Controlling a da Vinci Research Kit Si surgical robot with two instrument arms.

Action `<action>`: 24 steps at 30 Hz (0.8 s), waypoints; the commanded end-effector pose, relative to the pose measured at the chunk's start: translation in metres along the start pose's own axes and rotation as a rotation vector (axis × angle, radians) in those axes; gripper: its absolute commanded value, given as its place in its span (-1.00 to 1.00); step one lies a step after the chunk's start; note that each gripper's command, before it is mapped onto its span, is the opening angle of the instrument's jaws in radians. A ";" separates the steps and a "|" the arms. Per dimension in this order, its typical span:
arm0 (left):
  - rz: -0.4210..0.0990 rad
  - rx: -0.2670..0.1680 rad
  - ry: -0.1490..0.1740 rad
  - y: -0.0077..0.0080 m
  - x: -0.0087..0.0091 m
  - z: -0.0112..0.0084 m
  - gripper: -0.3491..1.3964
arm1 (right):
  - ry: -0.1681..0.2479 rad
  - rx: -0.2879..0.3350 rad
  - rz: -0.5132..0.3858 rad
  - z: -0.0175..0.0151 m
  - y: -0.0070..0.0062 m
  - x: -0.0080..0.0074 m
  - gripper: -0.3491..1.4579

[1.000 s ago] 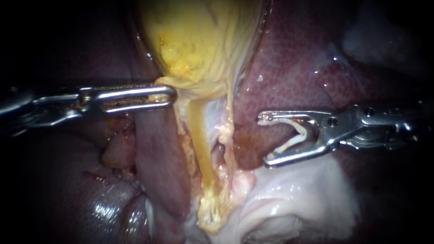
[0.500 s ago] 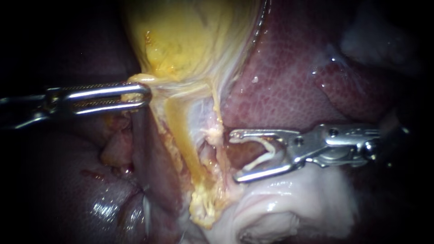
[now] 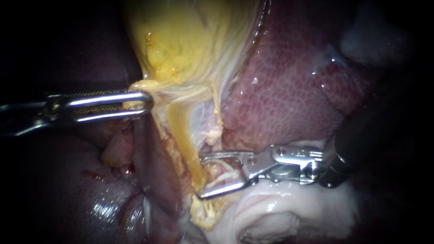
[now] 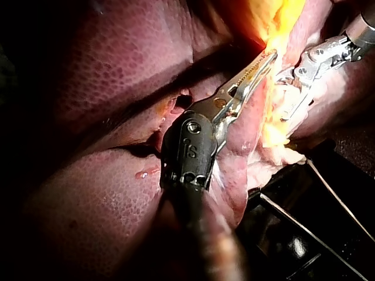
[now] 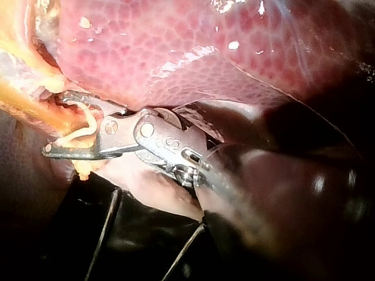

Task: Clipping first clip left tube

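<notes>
Liver [image 3: 289, 99] sits close above the right instrument [image 3: 200, 176] and pale tissue [image 3: 280, 208] lies just beneath it, leaving open room only back along its shaft. The yellow left tube [image 3: 178, 131] runs lengthwise from the gallbladder [image 3: 190, 40] down and slightly rightward, passing between the right jaws, which stand wide apart with a white clip [image 5: 87, 126] seated against both. The left instrument [image 3: 147, 101] has its jaws closed on the gallbladder's lower edge, beside the tube's upper end.
</notes>
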 end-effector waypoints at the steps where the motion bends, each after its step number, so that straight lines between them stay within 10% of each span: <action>1: 0.000 0.000 0.000 0.0000 0.0000 0.0000 -1.00 | -0.005 0.009 0.001 0.0000 -0.0002 0.0001 0.05; 14: 0.034 0.022 0.005 0.0041 0.0011 0.0012 -1.00 | 0.013 0.167 0.050 0.0012 -0.0032 0.0010 0.03; 24: 0.042 0.044 0.018 0.0044 0.0026 0.0052 -1.00 | -0.002 0.193 0.069 0.0047 -0.0025 -0.0008 0.02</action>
